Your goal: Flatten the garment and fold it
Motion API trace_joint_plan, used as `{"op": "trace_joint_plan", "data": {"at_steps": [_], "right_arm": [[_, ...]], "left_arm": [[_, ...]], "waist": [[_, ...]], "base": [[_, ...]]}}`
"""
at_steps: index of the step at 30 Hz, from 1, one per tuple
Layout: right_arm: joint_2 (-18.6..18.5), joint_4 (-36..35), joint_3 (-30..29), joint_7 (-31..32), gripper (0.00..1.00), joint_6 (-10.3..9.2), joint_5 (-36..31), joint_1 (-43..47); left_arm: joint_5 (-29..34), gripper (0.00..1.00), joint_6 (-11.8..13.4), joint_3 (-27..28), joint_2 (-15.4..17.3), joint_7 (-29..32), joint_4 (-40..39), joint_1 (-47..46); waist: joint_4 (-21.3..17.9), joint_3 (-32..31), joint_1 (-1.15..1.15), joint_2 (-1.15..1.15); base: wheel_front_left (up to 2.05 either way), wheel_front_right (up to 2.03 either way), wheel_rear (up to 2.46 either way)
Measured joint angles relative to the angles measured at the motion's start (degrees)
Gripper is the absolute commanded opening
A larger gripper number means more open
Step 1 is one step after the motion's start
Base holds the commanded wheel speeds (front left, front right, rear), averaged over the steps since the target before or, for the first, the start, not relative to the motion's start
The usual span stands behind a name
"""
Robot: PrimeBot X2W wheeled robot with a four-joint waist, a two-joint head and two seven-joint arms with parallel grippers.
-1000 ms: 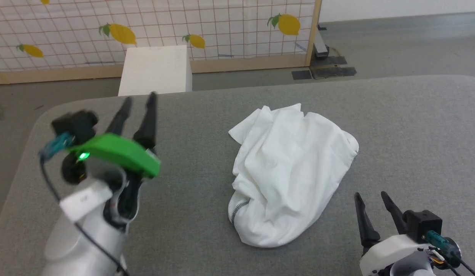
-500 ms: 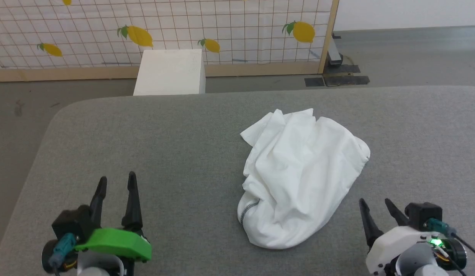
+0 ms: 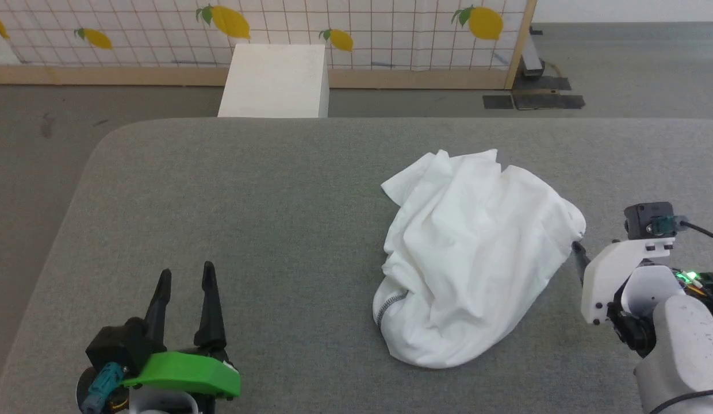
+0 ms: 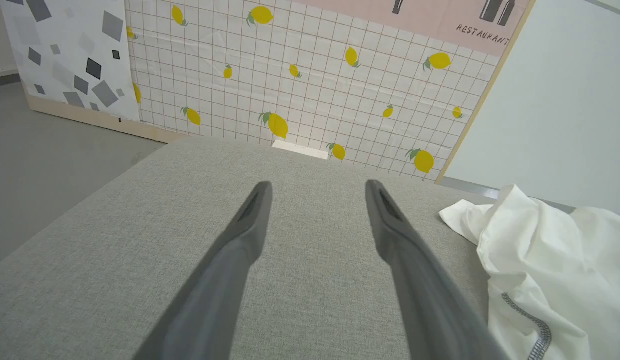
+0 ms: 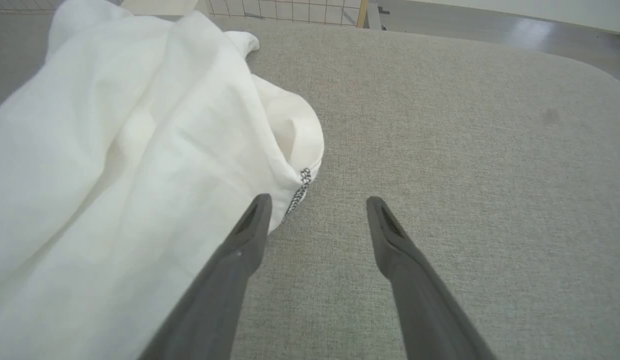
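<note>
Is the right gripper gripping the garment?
No, the right gripper stands wide open at the stitched edge of the garment, pinching no fabric.

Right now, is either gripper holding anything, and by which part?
Nothing is held. The left gripper is open over the grey fabric-covered table; the right gripper is open beside the dark-stitched edge of the crumpled white thin-fabric shirt.
</note>
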Motion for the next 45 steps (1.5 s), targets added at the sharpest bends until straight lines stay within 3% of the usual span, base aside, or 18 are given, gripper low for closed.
{"op": "trace_joint_plan", "data": {"at_steps": [10, 11, 13, 21, 29, 33, 37, 39, 45], "right_arm": [[-2.5, 8.8, 4.4, -1.5, 1.0, 0.0, 0.1, -5.7], [-2.6, 9.5, 4.7, -2.0, 0.44, 0.0, 0.4, -6.1], [-2.9, 10.3, 5.3, -3.4, 0.0, 0.0, 0.7, -6.5], [-3.8, 11.0, 4.7, -8.4, 0.0, 0.0, 3.5, -8.3], [-7.2, 2.7, -7.9, -8.0, 0.0, 0.0, 3.9, -1.0], [-6.1, -1.3, -15.9, -4.5, 0.0, 0.0, 2.3, 5.9], [-1.4, -3.9, -19.8, -1.3, 0.0, -0.01, 1.6, 11.0], [1.0, -5.8, -19.6, -1.8, 1.0, -0.01, 2.3, 11.7], [3.0, -12.0, -19.8, -8.7, 1.0, -0.01, 5.0, 11.6]], "left_arm": [[1.2, 1.0, -1.9, 1.7, -1.8, 0.0, 0.6, -0.7], [1.3, 1.0, -2.2, 1.9, -1.9, 0.0, 0.7, -0.9], [1.3, 1.0, -2.4, 2.1, -2.1, 0.0, 1.0, -1.1], [2.5, 1.0, -3.9, 3.0, -3.5, 0.0, 1.5, -1.4], [3.0, 1.0, -4.8, 3.4, -4.4, 0.0, 1.8, -1.4], [3.4, 1.0, -5.1, 3.3, -4.9, 0.0, 2.1, -1.3], [3.4, 1.0, -5.5, 3.4, -5.0, 0.0, 2.9, -1.3], [3.4, 1.0, -5.7, 3.5, -5.1, 0.0, 3.3, -1.4], [0.8, 1.0, -6.5, 2.0, -5.3, 0.8, 5.3, -2.3]], "waist": [[3.0, 3.7, 0.0, 0.0], [3.1, 4.1, 0.0, 0.0], [3.3, 4.6, 0.0, 0.0], [1.9, 4.2, 0.0, 0.0], [-0.5, 2.1, 0.0, 0.0], [-1.7, 1.5, 0.0, 0.0], [-2.6, 1.3, 0.0, 0.0], [-3.2, 1.3, 0.0, 0.0], [-4.5, 0.9, 0.0, 0.0]], "base": [[0.0, 0.0, 0.0], [0.0, 0.0, 0.0], [0.0, 0.0, 0.0], [0.0, 0.0, 0.0], [0.0, 0.0, 0.0], [0.0, 0.0, 0.0], [0.0, 0.0, 0.0], [0.0, 0.0, 0.0], [0.0, 0.0, 0.0]]}}
